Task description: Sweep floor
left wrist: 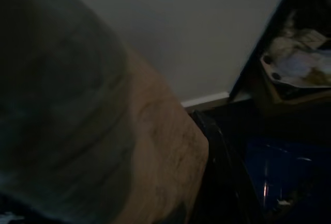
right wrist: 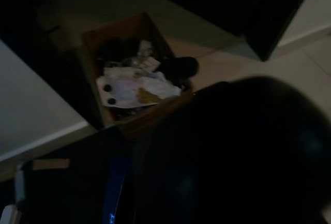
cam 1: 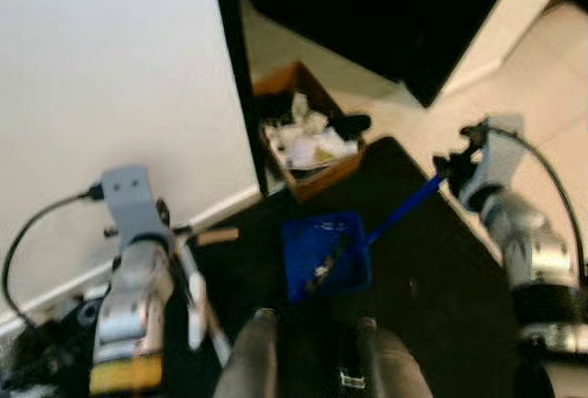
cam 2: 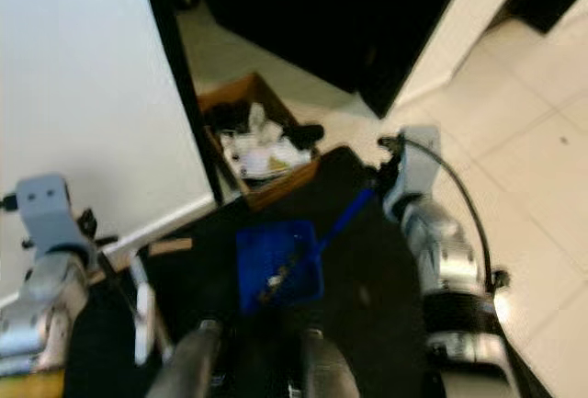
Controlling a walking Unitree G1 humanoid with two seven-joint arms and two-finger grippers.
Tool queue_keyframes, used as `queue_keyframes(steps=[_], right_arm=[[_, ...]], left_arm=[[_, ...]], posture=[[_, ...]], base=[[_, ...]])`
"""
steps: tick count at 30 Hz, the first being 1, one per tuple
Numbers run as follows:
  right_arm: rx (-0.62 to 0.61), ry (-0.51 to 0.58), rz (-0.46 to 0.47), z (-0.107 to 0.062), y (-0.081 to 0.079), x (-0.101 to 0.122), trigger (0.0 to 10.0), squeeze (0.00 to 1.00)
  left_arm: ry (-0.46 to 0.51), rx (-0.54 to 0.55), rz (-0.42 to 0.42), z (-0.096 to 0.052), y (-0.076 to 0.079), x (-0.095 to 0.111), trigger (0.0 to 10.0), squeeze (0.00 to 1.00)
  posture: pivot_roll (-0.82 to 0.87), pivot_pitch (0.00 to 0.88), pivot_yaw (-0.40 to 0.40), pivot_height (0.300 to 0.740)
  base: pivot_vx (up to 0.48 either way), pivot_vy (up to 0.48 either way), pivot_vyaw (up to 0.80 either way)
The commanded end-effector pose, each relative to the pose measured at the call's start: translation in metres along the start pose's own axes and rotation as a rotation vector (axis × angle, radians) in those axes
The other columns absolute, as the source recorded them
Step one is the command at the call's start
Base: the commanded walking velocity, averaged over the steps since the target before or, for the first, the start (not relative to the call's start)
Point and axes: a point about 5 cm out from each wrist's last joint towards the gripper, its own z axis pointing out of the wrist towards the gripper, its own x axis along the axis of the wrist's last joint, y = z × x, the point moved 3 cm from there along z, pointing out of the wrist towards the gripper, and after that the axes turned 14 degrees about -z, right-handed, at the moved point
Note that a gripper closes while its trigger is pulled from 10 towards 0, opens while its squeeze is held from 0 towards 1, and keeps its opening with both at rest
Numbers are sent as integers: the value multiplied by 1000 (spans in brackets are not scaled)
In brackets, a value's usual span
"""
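right tool (cam 1: 452, 166) clenched on blue plastic dustpan (cam 1: 326, 253) handle; left tool (cam 1: 175, 230) grip unclear; crumpled paper fills cardboard box (cam 1: 308, 145).

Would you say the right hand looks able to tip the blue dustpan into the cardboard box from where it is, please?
Probably not. The right hand seems to hold the dustpan by its long handle, but the box stands open just beyond the pan against the wall, with a gap between them.

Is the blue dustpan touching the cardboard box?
Apart. In the left eye view a dark strip of floor separates the dustpan from the near corner of the box; the right eye view shows the same gap.
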Motion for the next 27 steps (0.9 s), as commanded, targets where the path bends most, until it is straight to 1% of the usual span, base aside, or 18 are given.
queue_keyframes(steps=[1, 9, 27], right_arm=[[0, 10, 16, -3, 2, 0, 10000, 0], [1, 8, 16, -3, 2, -1, 10000, 0], [0, 6, 14, -3, 2, -1, 10000, 0]], left_arm=[[1, 20, 18, -2, -6, -2, 10000, 0], [0, 23, 17, -2, -6, -3, 10000, 0], [-3, 30, 13, -1, -7, -3, 10000, 0]], posture=[[75, 212, -5, 740], [74, 213, -5, 740], [73, 215, -7, 740]], base=[[270, -341, 0], [308, -319, 0], [380, 0, 0]])
